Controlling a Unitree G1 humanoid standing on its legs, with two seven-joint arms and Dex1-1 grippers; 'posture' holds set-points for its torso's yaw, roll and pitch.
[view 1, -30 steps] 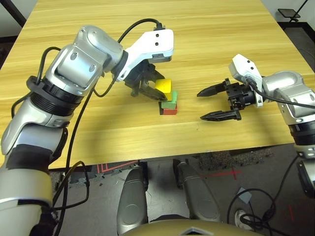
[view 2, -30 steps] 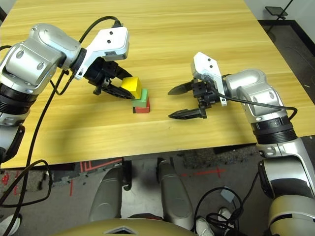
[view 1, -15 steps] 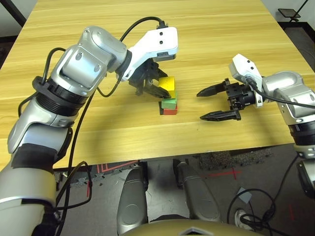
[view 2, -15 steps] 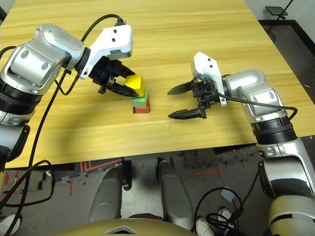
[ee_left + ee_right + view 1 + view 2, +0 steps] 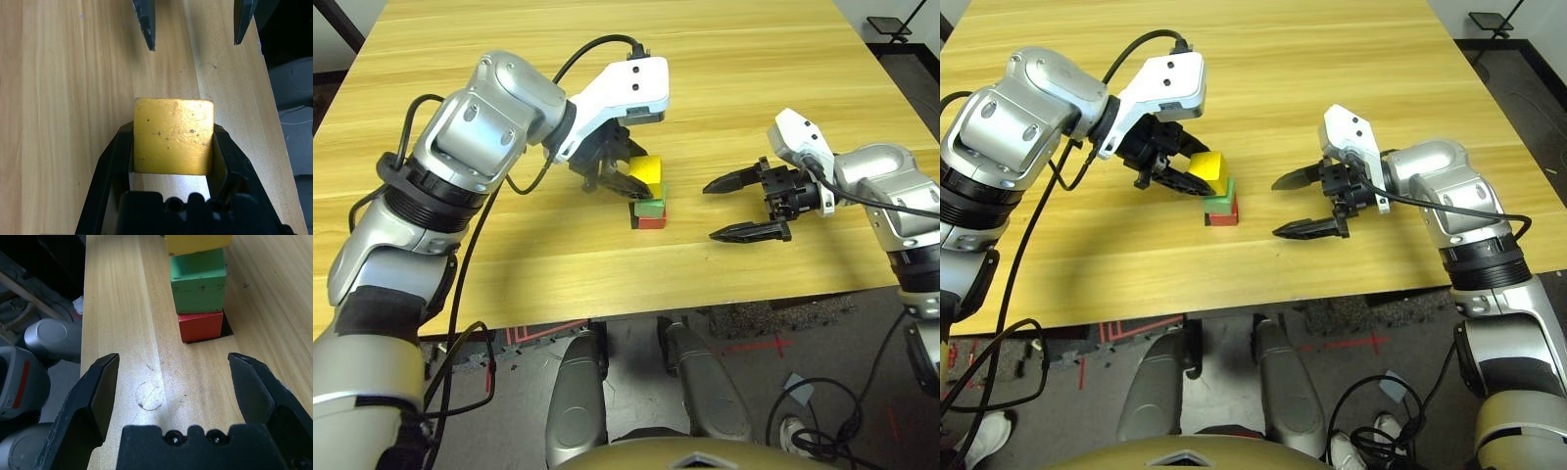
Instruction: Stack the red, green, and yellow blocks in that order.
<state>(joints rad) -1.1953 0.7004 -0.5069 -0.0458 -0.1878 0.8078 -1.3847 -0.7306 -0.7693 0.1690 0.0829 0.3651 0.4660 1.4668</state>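
The red block (image 5: pixel 651 222) sits on the wooden table (image 5: pixel 509 245), on a flat black patch (image 5: pixel 226 328) whose corner peeks out beside it. The green block (image 5: pixel 649 206) rests directly on top of the red block, turned slightly askew to it. The yellow block (image 5: pixel 646 171) is at the top of this stack, just above the green block; whether it touches the green one cannot be told. The left gripper (image 5: pixel 628 182) reaches in from the stack's left side and pinches the yellow block between its two black fingers (image 5: pixel 110 161), one pressed against each opposite face. The right gripper (image 5: pixel 732 207) hangs to the right of the stack, apart from it, with its tips pointing toward the blocks. Its fingers (image 5: pixel 98 391) are spread wide and hold nothing. A black cable (image 5: pixel 592 49) loops over the left arm behind the stack.
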